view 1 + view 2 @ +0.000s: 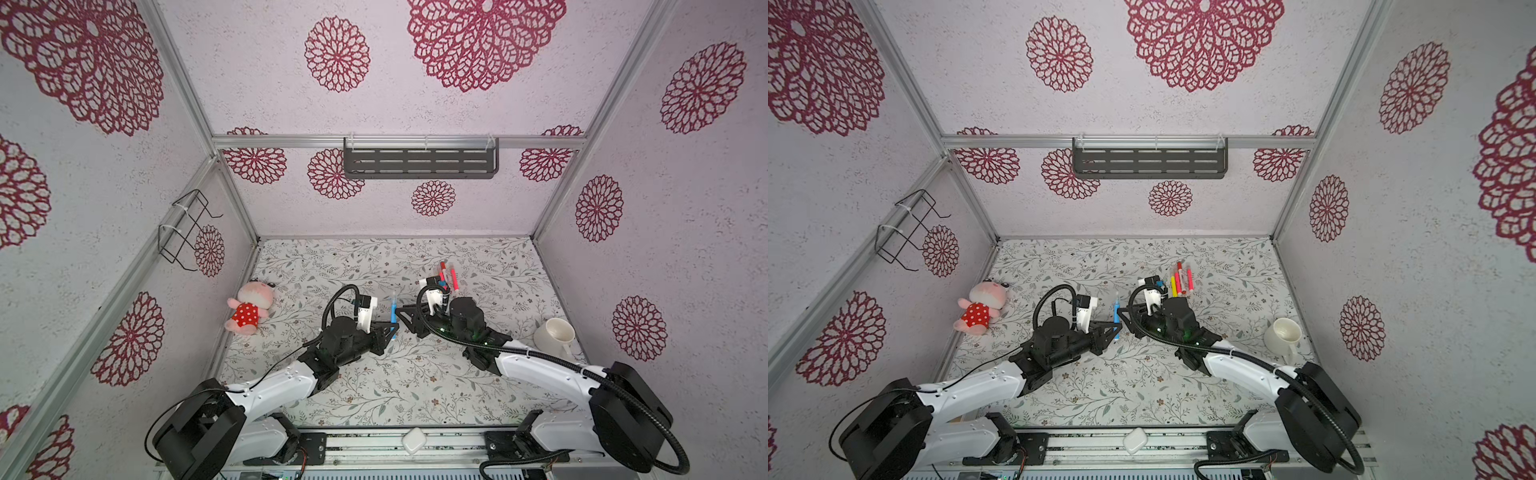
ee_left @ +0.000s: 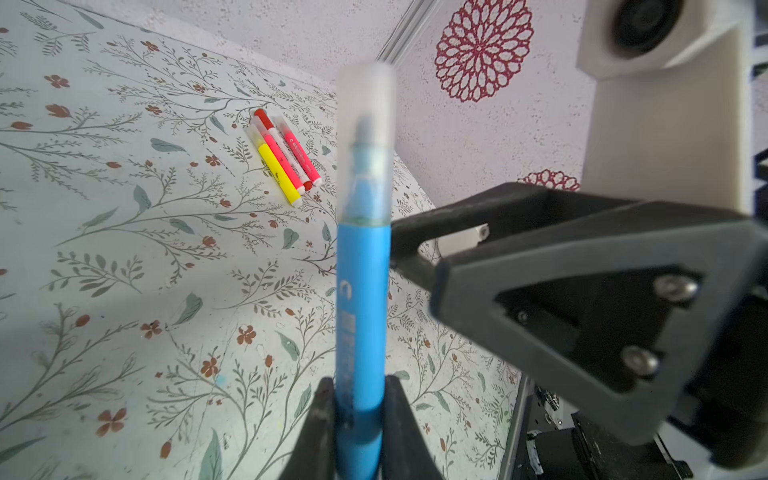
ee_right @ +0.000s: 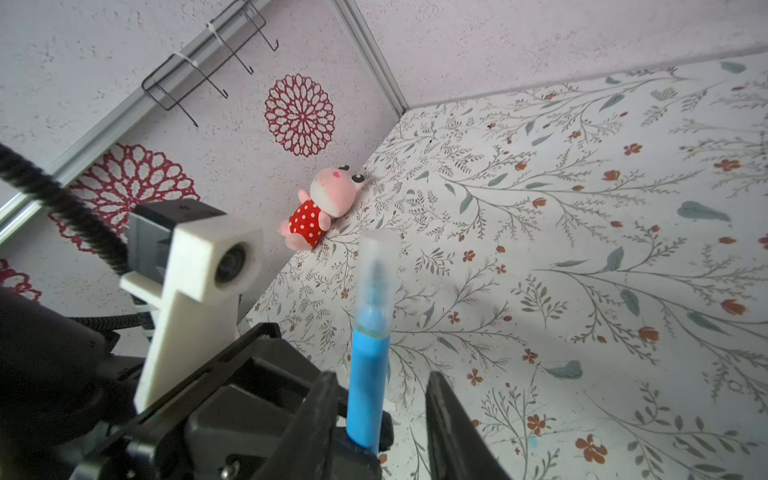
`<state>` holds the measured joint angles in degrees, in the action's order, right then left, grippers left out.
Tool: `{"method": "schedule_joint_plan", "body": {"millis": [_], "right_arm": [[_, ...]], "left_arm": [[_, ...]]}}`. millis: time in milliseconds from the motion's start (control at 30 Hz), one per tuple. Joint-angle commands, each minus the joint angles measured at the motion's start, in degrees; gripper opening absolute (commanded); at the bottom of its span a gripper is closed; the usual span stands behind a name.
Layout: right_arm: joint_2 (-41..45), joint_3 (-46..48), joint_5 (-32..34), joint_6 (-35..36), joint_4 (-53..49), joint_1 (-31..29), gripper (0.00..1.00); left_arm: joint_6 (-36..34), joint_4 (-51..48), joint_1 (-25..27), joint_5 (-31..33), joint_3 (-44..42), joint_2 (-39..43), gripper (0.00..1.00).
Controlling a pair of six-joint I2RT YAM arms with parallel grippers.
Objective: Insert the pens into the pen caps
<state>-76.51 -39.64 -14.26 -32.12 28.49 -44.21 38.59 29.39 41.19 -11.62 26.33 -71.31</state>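
Over on the far left of the leaf-printed table [image 1: 415,386], a soft plush toy [image 1: 249,307] in a red dotted dress lies by the wall. Next along, my left gripper [image 2: 360,399] is pinched tight on the lower barrel of the blue pen [image 2: 361,291]. The pen is a smooth, round plastic stick, held upright above the table, near its middle in both top views. Its tip wears a frosted, see-through cap [image 2: 365,124], a stubby tube seated down onto the barrel's shoulder. From the other side, my right gripper [image 3: 382,399] has its black, wedge-shaped jaws spread either side of that same barrel. I can see a clear gap on one side, so it pinches nothing. Beyond it, the other pens [image 1: 1179,282], yellow, pink and red, lie flat on the table, side by side and touching. Far right, a glossy white mug [image 1: 555,334] sits near the wall.
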Motion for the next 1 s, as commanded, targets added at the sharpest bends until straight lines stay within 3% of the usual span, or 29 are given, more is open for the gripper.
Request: {"method": "schedule_joint_plan", "body": {"millis": [0, 333, 500, 700, 733, 867, 967], "right_arm": [[-1.0, -1.8, -3.0, -0.8, 3.1, 0.3, 0.36], [-3.0, -2.3, -5.0, -1.6, 4.3, 0.3, 0.29], [-4.5, -3.2, -4.9, -1.9, 2.9, 0.3, 0.09], [-4.8, -4.4, -3.5, -1.6, 0.5, 0.9, 0.04], [-4.6, -4.5, -3.3, -1.5, 0.3, 1.0, 0.04], [-3.9, -5.5, -1.9, -0.9, -1.8, 1.9, 0.04], [-3.7, -7.6, 0.8, 0.7, -6.6, 3.2, 0.04]], "left_arm": [[-0.3, 2.8, 0.6, 0.3, 1.4, -0.9, 0.00], [0.3, 5.0, 1.3, -0.3, 1.7, -3.5, 0.00], [0.3, 4.6, 1.5, 0.0, 1.6, -3.1, 0.00], [-0.3, 3.0, 1.5, 0.3, 2.0, -2.6, 0.00], [-0.4, 2.6, 1.5, 0.4, 2.1, -2.6, 0.03], [-0.8, -0.5, 1.5, 2.1, 2.9, -2.4, 0.37], [-1.1, -2.0, 1.4, 3.0, 2.9, -2.0, 0.48]]}}
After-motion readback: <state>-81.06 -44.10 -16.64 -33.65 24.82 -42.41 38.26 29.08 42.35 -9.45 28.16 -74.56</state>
